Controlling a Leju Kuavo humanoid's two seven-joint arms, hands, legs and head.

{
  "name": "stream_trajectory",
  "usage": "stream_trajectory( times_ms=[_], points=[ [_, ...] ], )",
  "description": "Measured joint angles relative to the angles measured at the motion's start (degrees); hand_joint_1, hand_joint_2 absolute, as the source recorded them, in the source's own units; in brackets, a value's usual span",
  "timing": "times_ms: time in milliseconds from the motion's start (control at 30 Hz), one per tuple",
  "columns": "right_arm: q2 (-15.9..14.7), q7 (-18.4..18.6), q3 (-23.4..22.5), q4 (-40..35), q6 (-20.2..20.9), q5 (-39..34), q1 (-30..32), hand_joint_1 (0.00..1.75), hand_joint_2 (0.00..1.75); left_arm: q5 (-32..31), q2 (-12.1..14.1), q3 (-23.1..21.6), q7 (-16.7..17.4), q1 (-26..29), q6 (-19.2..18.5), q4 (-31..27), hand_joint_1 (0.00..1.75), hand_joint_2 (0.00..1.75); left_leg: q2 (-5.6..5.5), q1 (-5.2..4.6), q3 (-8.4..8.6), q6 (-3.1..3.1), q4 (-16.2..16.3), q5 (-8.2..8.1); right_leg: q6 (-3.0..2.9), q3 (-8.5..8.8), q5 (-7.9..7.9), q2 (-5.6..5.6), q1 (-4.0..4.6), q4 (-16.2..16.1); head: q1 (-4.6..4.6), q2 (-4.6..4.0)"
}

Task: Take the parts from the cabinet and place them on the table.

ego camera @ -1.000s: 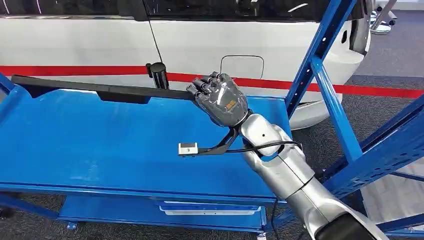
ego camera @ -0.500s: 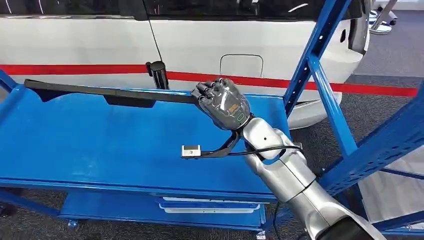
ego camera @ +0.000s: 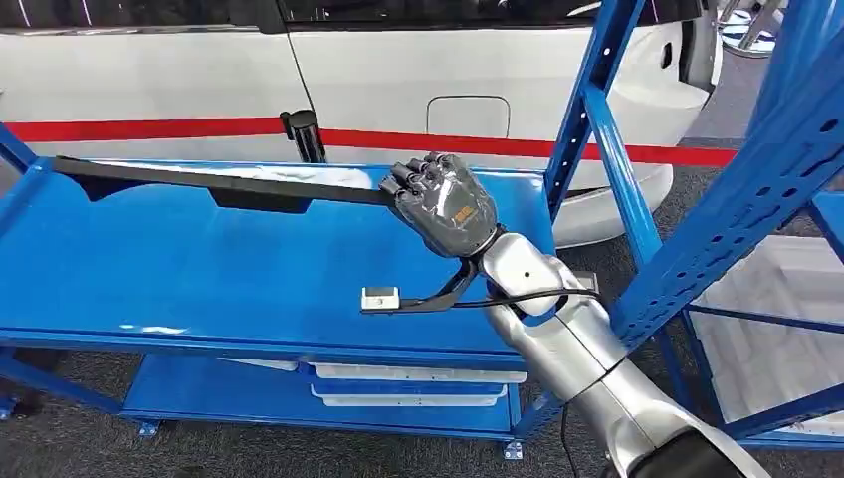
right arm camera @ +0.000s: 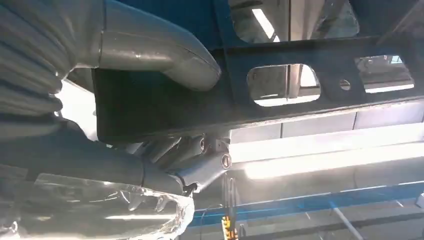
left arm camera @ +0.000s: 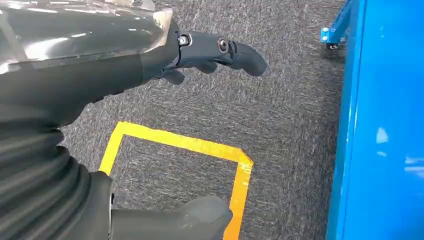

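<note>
A long black trim part (ego camera: pixel 214 182) stretches over the blue table (ego camera: pixel 179 269), held level above its top. My right hand (ego camera: pixel 443 202) grips the part's right end; in the right wrist view the thumb lies over the part (right arm camera: pixel 310 85) and the fingers (right arm camera: pixel 200 155) curl under it. My left hand (left arm camera: pixel 210 52) hangs beside the blue table's edge (left arm camera: pixel 380 130) above the carpet, holding nothing, with its fingers apart.
A white car behind a red barrier belt stands behind the table. A black post (ego camera: pixel 304 134) rises at the table's far edge. Blue rack uprights (ego camera: pixel 597 129) slant at the right. White trays (ego camera: pixel 408 383) lie on the table's lower shelf. Yellow floor tape (left arm camera: pixel 200 147) marks the carpet.
The camera has shifted, so the whole scene sits a little further left and the rack looms larger at the right. My right hand still grips the part over the table.
</note>
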Motion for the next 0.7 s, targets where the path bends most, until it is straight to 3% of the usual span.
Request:
stream_trajectory(
  times_ms=[33, 100, 133, 167, 200, 233, 300, 333, 367, 400, 467, 500, 533, 567, 600, 633, 667, 700],
  points=[
    [0.02, 0.02, -0.07, 0.02, 0.00, 0.02, -0.09, 1.73, 1.75, 0.00, -0.02, 0.00, 0.00, 0.01, -0.02, 0.00, 0.00, 1.75, -0.15, -0.28, -0.54, 0.58, 0.33, 0.81, 0.42, -0.07, 0.28, -0.07, 0.02, 0.00, 0.13, 0.00],
    [0.13, 0.02, -0.07, 0.00, -0.02, 0.02, -0.18, 1.73, 1.75, 0.00, 0.02, 0.00, 0.00, 0.02, -0.04, 0.00, 0.00, 1.75, -0.15, -0.60, -0.96, 1.02, 0.23, 0.90, 1.19, -0.28, 0.79, -0.11, -0.07, -0.04, 0.00, 0.00],
    [0.11, 0.04, -0.07, 0.00, -0.02, 0.04, -0.15, 1.73, 1.75, 0.00, 0.02, 0.00, 0.00, 0.02, -0.07, 0.00, 0.00, 1.75, -0.14, -0.65, -1.13, 1.59, -0.03, 1.33, 1.74, -0.32, 1.16, -0.09, -0.06, -0.28, 0.11, 0.00],
    [0.07, 0.04, -0.11, 0.02, -0.04, 0.04, -0.21, 1.73, 1.75, 0.00, -0.07, 0.02, 0.00, 0.00, -0.09, 0.00, 0.00, 1.75, 0.16, -0.04, -1.31, 2.51, -0.82, 2.24, 2.01, -0.92, 0.79, -0.08, 0.33, 0.22, 0.09, 0.00],
    [0.02, 0.04, -0.13, 0.00, -0.04, 0.04, -0.25, 1.73, 1.75, 0.00, -0.11, 0.00, 0.00, -0.01, -0.09, 0.00, 0.00, 1.75, 0.31, -0.31, -1.65, 2.69, -0.98, 2.69, 1.83, -1.81, -0.86, 0.04, 0.12, 1.61, 0.11, 0.00],
    [-0.02, 0.04, -0.13, 0.02, -0.04, 0.05, -0.26, 1.73, 1.75, 0.00, -0.11, 0.00, 0.00, -0.01, -0.11, 0.00, 0.00, 1.75, 0.38, -0.29, -2.28, 3.40, -0.94, 3.18, 1.24, -3.09, -3.70, 0.05, 0.12, 5.27, 0.33, 0.00],
    [-0.09, 0.09, -0.11, 0.02, -0.04, 0.09, -0.06, 1.73, 1.75, 0.00, -0.09, 0.02, 0.00, -0.01, -0.11, 0.00, 0.00, 1.75, 0.39, -0.47, -3.49, 3.48, -0.92, 4.03, 0.65, -5.93, -8.27, 0.05, 0.09, 14.01, 0.26, 0.00],
    [-0.11, 0.20, -0.11, 0.02, -0.04, 0.20, 0.12, 1.73, 1.75, 0.00, -0.09, 0.00, 0.00, -0.01, -0.11, 0.00, 0.00, 1.75, 0.39, -0.52, -4.22, 3.48, -0.89, 4.55, 0.77, -6.74, -9.55, 0.05, 0.09, 17.40, 0.35, 0.00],
    [-0.15, 0.26, -0.11, 0.02, -0.04, 0.28, 0.29, 1.73, 1.75, 0.00, -0.11, 0.02, 0.02, -0.01, -0.11, 0.00, 0.00, 1.75, 0.38, -0.56, -4.90, 3.43, -0.88, 5.06, 1.13, -6.31, -9.54, 0.05, 0.09, 18.12, 0.26, 0.00],
    [-0.17, 0.33, -0.11, 0.04, -0.04, 0.46, 0.37, 1.73, 1.75, 0.00, -0.13, 0.02, 0.07, -0.01, -0.11, 0.00, 0.00, 1.75, 0.37, -0.57, -5.57, 3.33, -0.80, 5.61, 1.56, -4.61, -8.56, 0.05, 0.09, 16.24, 0.33, 0.00],
    [-0.13, 0.35, -0.11, 0.02, -0.04, 0.57, 0.37, 1.73, 1.75, -0.02, -0.18, 0.00, 0.13, -0.01, -0.11, 0.00, 0.00, 1.75, 0.33, -0.58, -6.61, 2.99, -0.79, 6.53, 2.24, 1.58, -5.35, 0.04, 0.09, 6.99, 0.31, 0.00],
    [-0.04, 0.35, -0.11, 0.02, -0.04, 0.57, 0.32, 1.73, 1.75, -0.02, -0.20, 0.00, 0.13, -0.02, -0.11, 0.00, 0.00, 1.75, 0.31, -0.57, -6.89, 2.76, -0.72, 6.99, 1.99, 5.20, -4.79, 0.05, 0.14, 1.57, 0.35, 0.00],
    [0.15, 0.35, -0.13, 0.00, -0.07, 0.59, 0.29, 1.73, 1.75, -0.02, -0.24, 0.00, 0.13, -0.02, -0.11, 0.00, 0.00, 1.75, 0.27, -0.80, -7.40, 2.27, -0.68, 7.42, 1.45, 7.24, -5.82, 0.08, 0.63, -1.89, 0.26, 0.00],
    [0.22, 0.35, -0.15, 0.00, -0.09, 0.59, 0.38, 1.73, 1.75, -0.02, -0.24, 0.00, 0.13, -0.02, -0.11, 0.00, 0.00, 1.75, 0.36, -0.74, -7.27, 1.94, -0.98, 7.98, 1.20, 6.60, -5.04, 0.08, 0.84, -1.09, 0.06, 0.00],
    [0.20, 0.35, -0.17, 0.00, -0.09, 0.61, 0.32, 1.73, 1.75, -0.07, -0.22, 0.00, 0.13, -0.03, -0.11, 0.00, 0.00, 1.75, 0.34, -0.74, -7.32, 1.67, -0.79, 8.26, 1.14, 5.69, -4.98, 0.18, 0.76, -1.39, 0.53, 0.00],
    [0.28, 0.37, -0.17, 0.00, -0.07, 0.63, 0.32, 1.73, 1.75, -0.07, -0.44, 0.00, 0.13, -0.02, -0.11, 0.00, 0.00, 1.75, 0.33, -0.33, -7.31, 1.20, -1.00, 8.73, 0.81, 5.55, -4.80, 0.17, 1.58, -1.04, 0.39, 0.00],
    [0.37, 0.37, -0.15, 0.00, -0.07, 0.66, 0.31, 1.73, 1.75, -0.07, -0.57, 0.00, 0.15, 0.00, -0.11, 0.02, 0.00, 1.75, 0.21, -0.36, -7.47, 0.78, -0.97, 8.99, -0.04, 5.33, -4.18, 0.11, 1.03, -1.55, 0.35, 0.00],
    [0.44, 0.37, -0.15, 0.00, -0.07, 0.66, 0.07, 1.73, 1.75, -0.07, -0.15, 0.00, 0.15, 0.00, -0.11, 0.02, 0.00, 1.75, 0.06, 0.06, -8.05, 0.66, -0.22, 7.64, -0.95, 5.85, -3.43, -0.24, 0.31, -1.79, 0.57, 0.00]
  ],
)
